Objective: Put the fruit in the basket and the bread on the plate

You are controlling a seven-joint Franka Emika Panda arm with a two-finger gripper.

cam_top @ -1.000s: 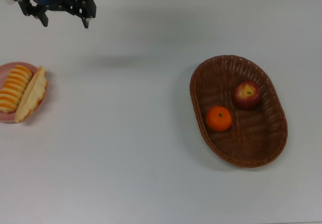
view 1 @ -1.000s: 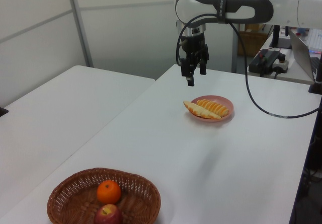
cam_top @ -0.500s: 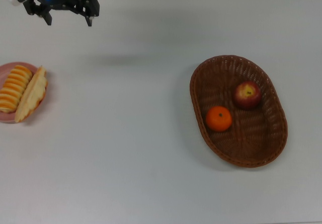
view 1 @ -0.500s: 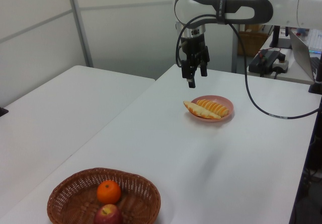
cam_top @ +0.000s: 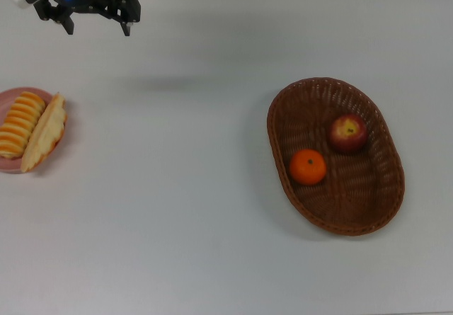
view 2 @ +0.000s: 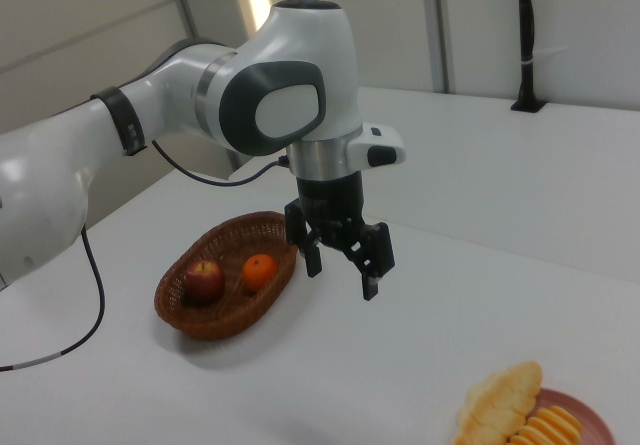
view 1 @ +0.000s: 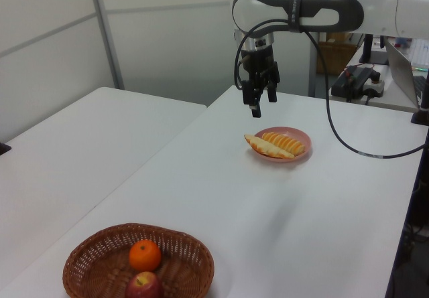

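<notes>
A red apple [cam_top: 347, 132] and an orange mandarin [cam_top: 308, 167] lie inside the dark-brown wicker basket [cam_top: 382, 209] at the top view's right. On the pink plate [cam_top: 8, 163] at the top view's left edge rest a ridged roll [cam_top: 20, 122] and a pale twisted pastry [cam_top: 44, 132]. My gripper [cam_top: 98, 26] hangs open and empty high above the table, at the top view's upper left, beyond the plate. In the left view the gripper [view 1: 260, 102] is above and left of the plate [view 1: 301, 137]. The right view has the gripper [view 2: 341, 272] in front of the basket [view 2: 215, 315].
A second white table [view 1: 67, 144] stands at the left view's left with a gap between. A laptop and cables [view 1: 365, 77] sit on a desk at the left view's far right. The arm's black cable [view 1: 348, 140] loops over the table.
The gripper has drifted very slightly toward the top view's right, staying open. Fruit, bread, basket and plate have not moved.
</notes>
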